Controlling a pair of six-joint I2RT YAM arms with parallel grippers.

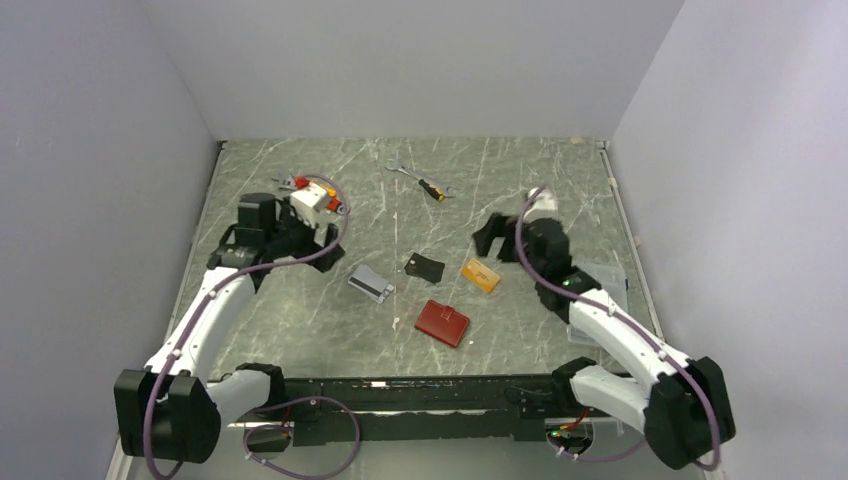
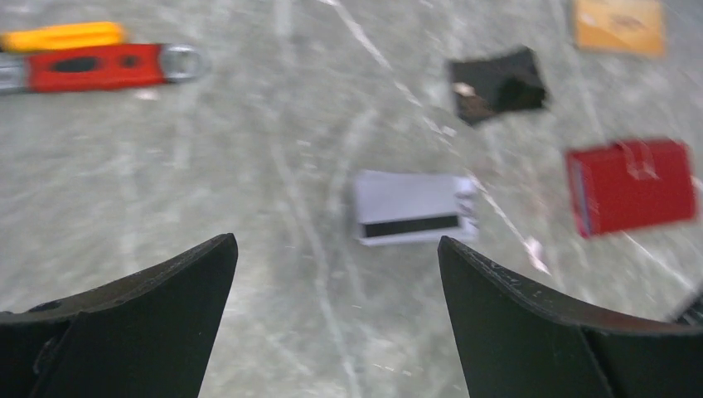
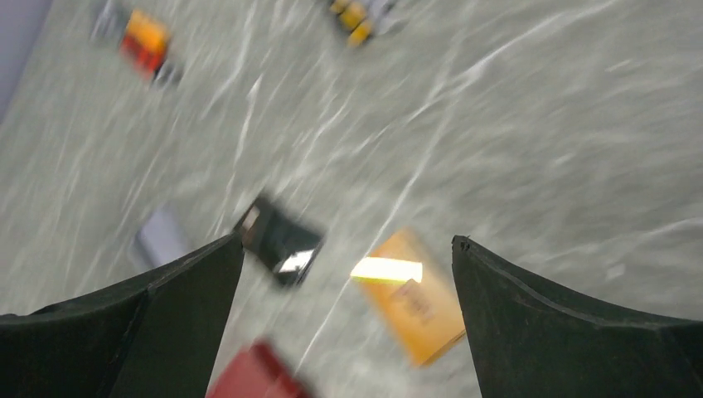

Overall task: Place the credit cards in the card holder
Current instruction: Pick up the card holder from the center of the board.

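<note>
Findings, taken from the top view. The card holder [image 1: 442, 322] lay flat on the table [image 1: 520, 180] at the near centre. It appeared folded shut, red side up, with its snap tab across it. Three credit cards lay loose around it, none touching it:
- the silver-grey card [image 1: 369, 283] at its 10 o'clock
- the black card [image 1: 424, 266] at 12 o'clock
- the orange-gold card [image 1: 481, 275] at 1 o'clock

No card was in the holder.

The left end effector [image 2: 336, 242] hung above the table with its fingers spread wide and nothing between them; the silver-grey card sat just ahead of it. The right end effector [image 3: 348, 241] was likewise spread and empty, above the orange-gold card. Both wrist views were blurred.

Risks, as judged:
- The cards are thin and lie flush on hard stone. Fingers closing from above would likely slip off the edges or push a card along instead of lifting it.
- A pushed card could slide under its neighbour, as the black and orange-gold cards lay near each other.
- The holder looked closed and light. Prying at the tab with one end effector would probably drag it across the table unless the other pinned it.
- Both arms working the same small cluster could collide.
</note>
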